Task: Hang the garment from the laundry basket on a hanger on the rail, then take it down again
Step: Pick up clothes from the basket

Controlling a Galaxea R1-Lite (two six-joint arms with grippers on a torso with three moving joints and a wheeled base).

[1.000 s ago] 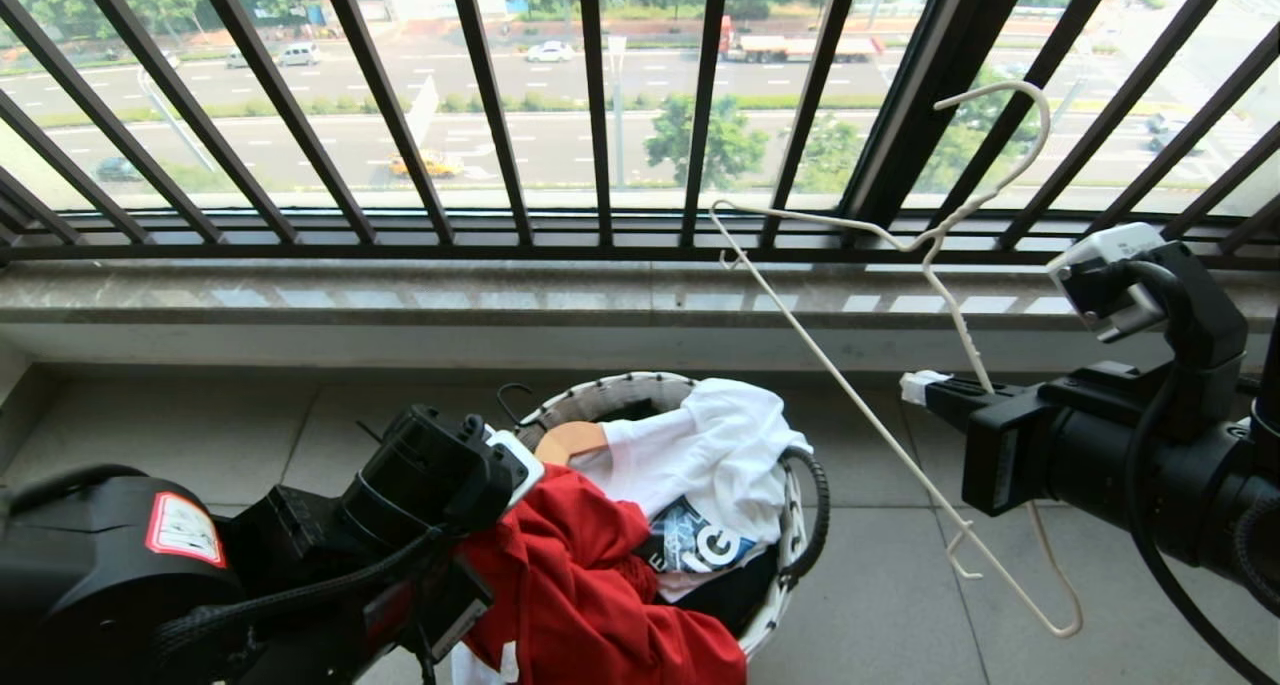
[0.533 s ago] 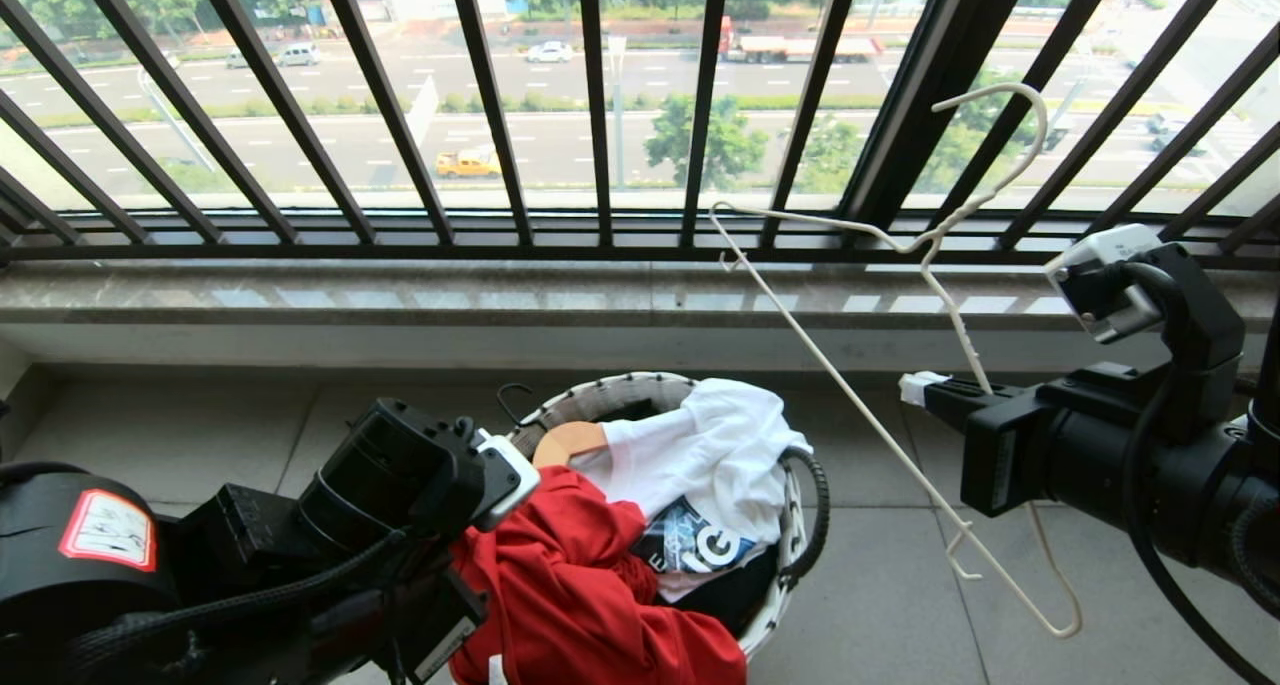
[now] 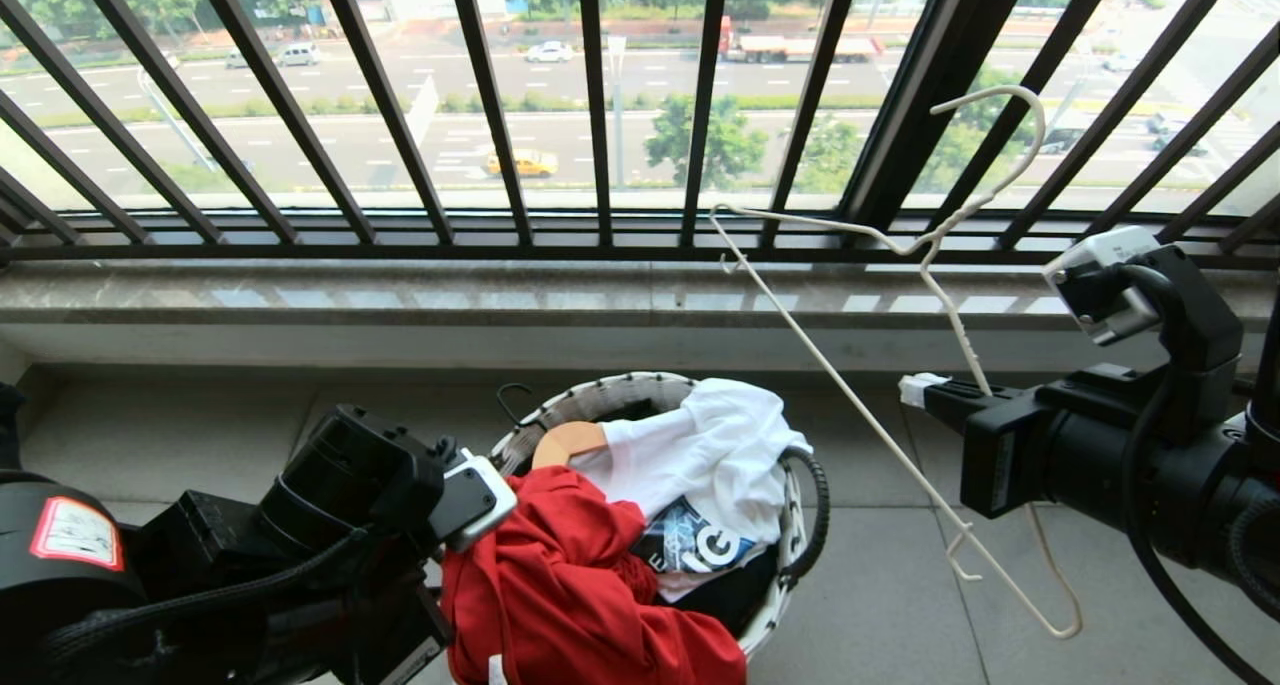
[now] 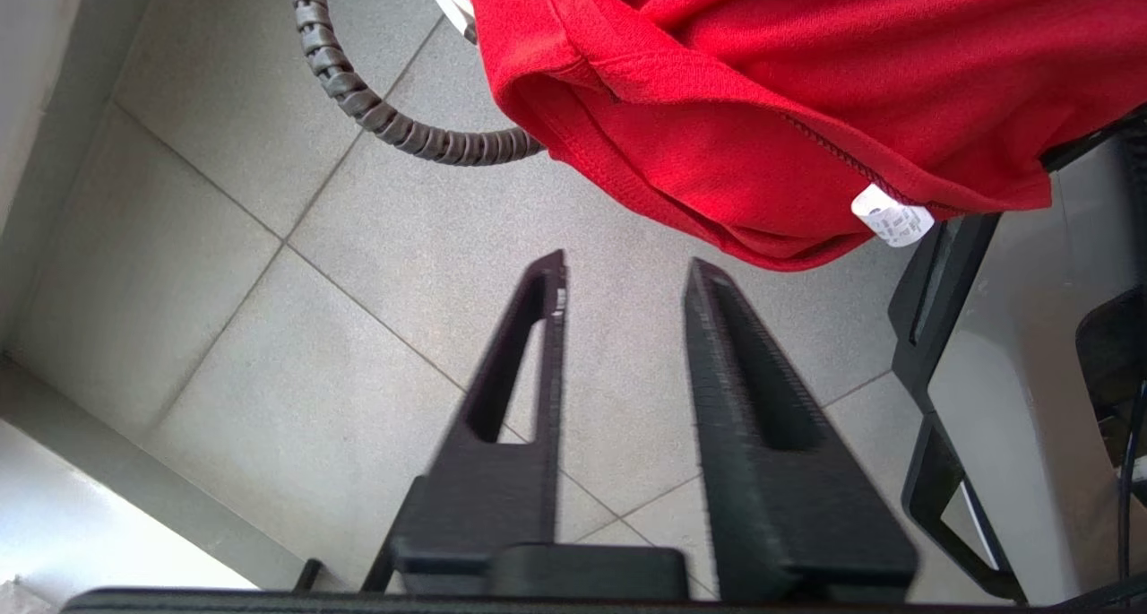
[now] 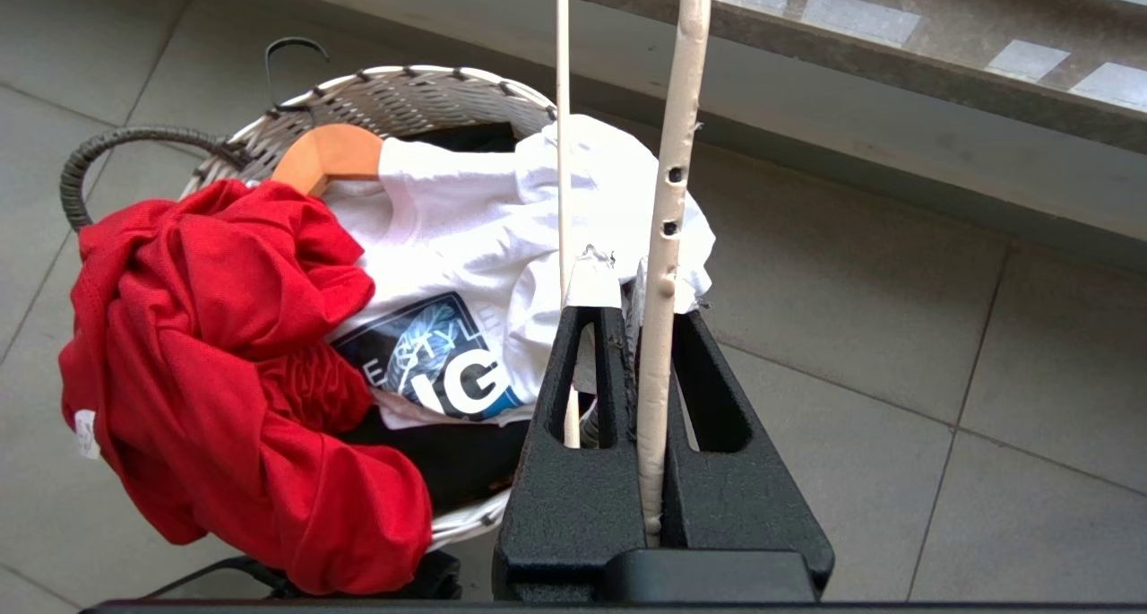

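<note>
The garment (image 3: 580, 585), a crumpled red T-shirt, hangs over the near rim of the laundry basket (image 3: 610, 397). My left gripper (image 4: 627, 263) is open and empty above the floor tiles, just short of the garment's (image 4: 762, 85) hem. In the head view its fingers are hidden behind the left wrist (image 3: 370, 485). My right gripper (image 3: 915, 387) holds the cream wire hanger (image 3: 870, 415) in the air to the right of the basket. The right wrist view shows that gripper (image 5: 618, 296) shut on the hanger's wire (image 5: 668, 202). The rail is out of view.
A white shirt with blue print (image 3: 710, 465), a wooden hanger (image 3: 565, 440) and dark cloth also lie in the basket. A grey basket handle (image 3: 815, 505) sticks out to the right. Behind stand a stone sill (image 3: 500, 300) and the black window railing (image 3: 600, 115).
My left arm has shifted slightly to the left. The right arm and the hanger have stayed still.
</note>
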